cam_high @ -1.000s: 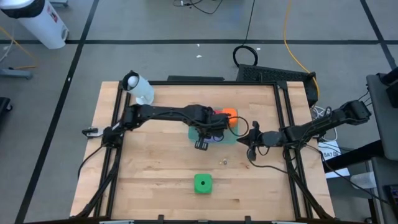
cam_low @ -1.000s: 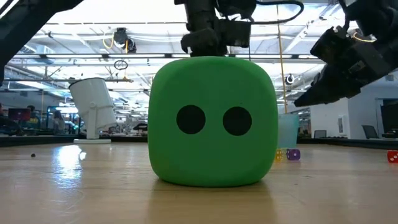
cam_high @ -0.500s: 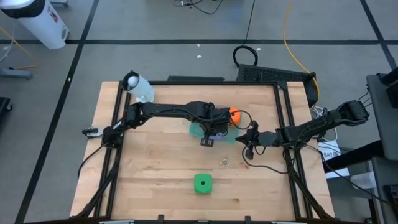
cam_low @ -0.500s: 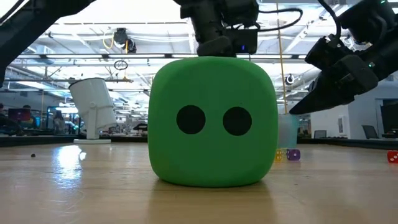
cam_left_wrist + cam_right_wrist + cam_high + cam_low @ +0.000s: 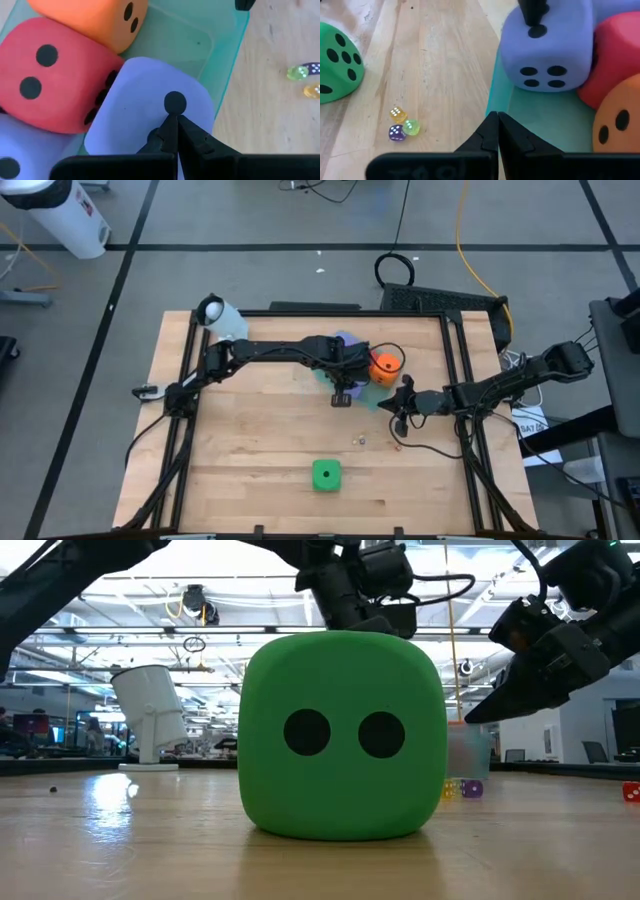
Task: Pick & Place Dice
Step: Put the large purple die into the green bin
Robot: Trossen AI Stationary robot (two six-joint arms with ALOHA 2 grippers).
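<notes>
High view shows the wooden bench (image 5: pixel 250 440) from above with both dark arms over it. The left gripper (image 5: pixel 341 397) is near the middle of the bench, at the teal tray (image 5: pixel 372 402). Its jaws are shut tight and hold nothing. In the left wrist view the closed tips touch the top of a purple die (image 5: pixel 150 110), right by one of its two dark pips. That purple die sits in the tray, pressed against the red die (image 5: pixel 50 85). The orange die (image 5: pixel 95 17) is in the tray too, touching the red one. A second purple die (image 5: pixel 20 155) peeks in beside the red one.

The right gripper (image 5: pixel 401 420) hangs just beside the tray on the right side. Its jaws are shut too, with nothing in them. In the right wrist view they point at the tray's edge.

The green die (image 5: pixel 326 474) sits alone on the bench, well apart from the tray, near the front edge. In the low view it shows two pips. Three tiny dice (image 5: pixel 401 125), yellow, green and purple, lie on the wood between the green die and the tray. A white cup-like thing (image 5: pixel 225 320) lies at the bench's back left corner.
</notes>
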